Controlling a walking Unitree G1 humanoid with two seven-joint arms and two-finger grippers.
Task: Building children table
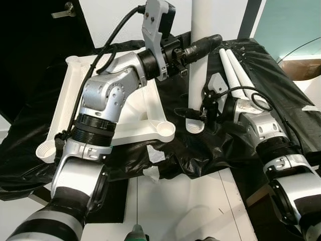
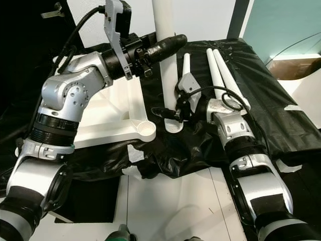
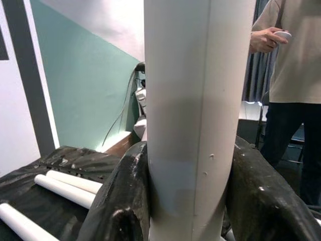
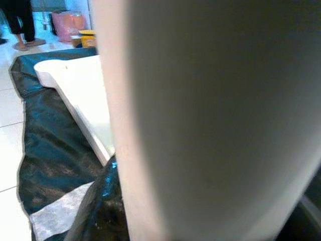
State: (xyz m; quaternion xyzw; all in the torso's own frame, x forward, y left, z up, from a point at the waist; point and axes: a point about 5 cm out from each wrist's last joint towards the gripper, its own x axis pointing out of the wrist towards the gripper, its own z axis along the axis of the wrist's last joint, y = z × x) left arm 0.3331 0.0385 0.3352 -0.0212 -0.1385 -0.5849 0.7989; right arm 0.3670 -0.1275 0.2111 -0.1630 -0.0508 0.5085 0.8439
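A white table leg (image 1: 200,65) is held upright above the black sheet, its ribbed lower end (image 1: 194,125) just right of the corner socket (image 1: 165,131) of the white table frame (image 1: 75,95), apart from it. My left gripper (image 1: 203,45) is shut on the leg high up; both black fingers (image 3: 118,201) clasp the leg (image 3: 193,125) in the left wrist view. My right gripper (image 1: 198,114) is shut on the leg low down, near the ribbed end. The leg (image 4: 215,120) sits very close in the right wrist view, with the frame (image 4: 80,95) behind it.
Two spare white legs (image 1: 235,70) lie on the black plastic sheet (image 1: 281,85) at the back right, a third leg (image 2: 185,68) beside them. A person (image 3: 296,75) stands beyond the work area holding a small device. White floor tiles (image 1: 190,206) lie in front.
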